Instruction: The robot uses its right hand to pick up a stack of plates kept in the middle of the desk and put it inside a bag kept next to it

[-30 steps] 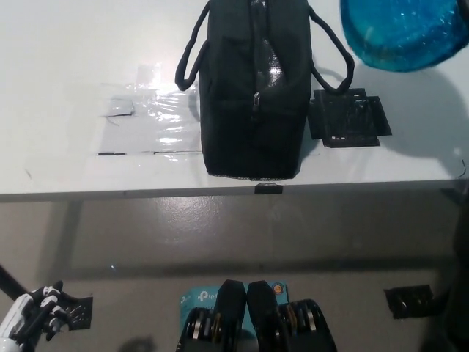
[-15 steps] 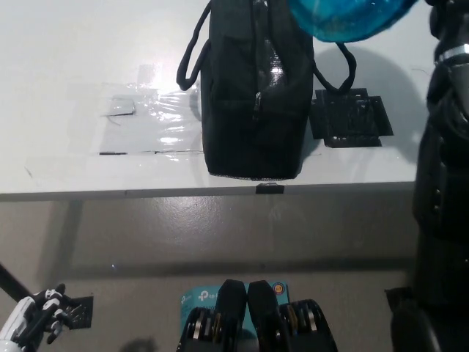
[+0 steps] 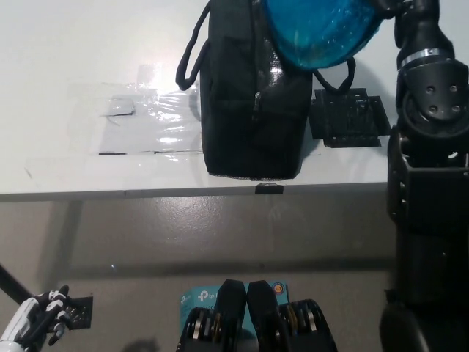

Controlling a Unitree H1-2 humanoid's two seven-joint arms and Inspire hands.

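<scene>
Speckled translucent blue plates [image 3: 319, 31], black bag [image 3: 253, 95], white desk [image 3: 88, 59].

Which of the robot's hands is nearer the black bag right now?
Right. The black right arm reaches up beside the bag, carrying the blue plates over its top. The white left hand rests low, off the desk.

White desk [image 3: 66, 51] with glossy taped patch [image 3: 150, 121] — grey, faintly reflective floor [image 3: 220, 227] below.

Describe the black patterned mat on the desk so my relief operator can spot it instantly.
On the white desk, find the black bag standing at the middle. The black mat lies flat just on its right-arm side, beside the bag's handle. Unlike the shiny clear tape patch on the bag's other side, it is dark, square and grid-patterned.
</scene>
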